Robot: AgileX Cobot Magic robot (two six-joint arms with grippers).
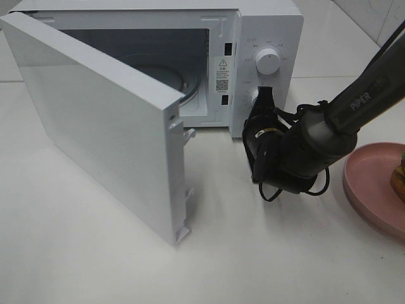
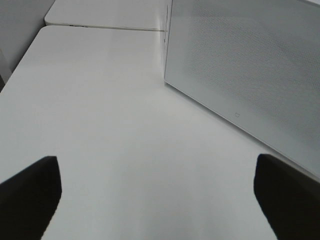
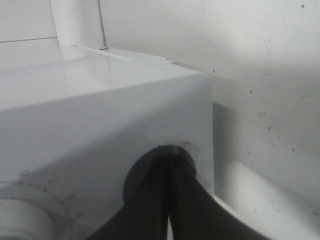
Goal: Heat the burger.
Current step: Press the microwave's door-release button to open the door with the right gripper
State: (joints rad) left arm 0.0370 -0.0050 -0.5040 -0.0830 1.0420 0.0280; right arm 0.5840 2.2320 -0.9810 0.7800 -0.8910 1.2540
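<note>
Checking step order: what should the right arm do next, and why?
Probably pull the shut right gripper back from the control panel and swing toward the burger on the pink plate: the microwave door stands open, and the burger is not yet inside.

Left gripper [image 2: 159,200] above white bench [image 2: 100,120], jaws spread wide, near perforated microwave door [image 2: 250,65], not touching it.

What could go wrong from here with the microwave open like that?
The shut right gripper sits at the lower knob while the door hangs open and the burger is on the pink plate; turning it now would likely heat nothing. The open door could also get bumped.
</note>
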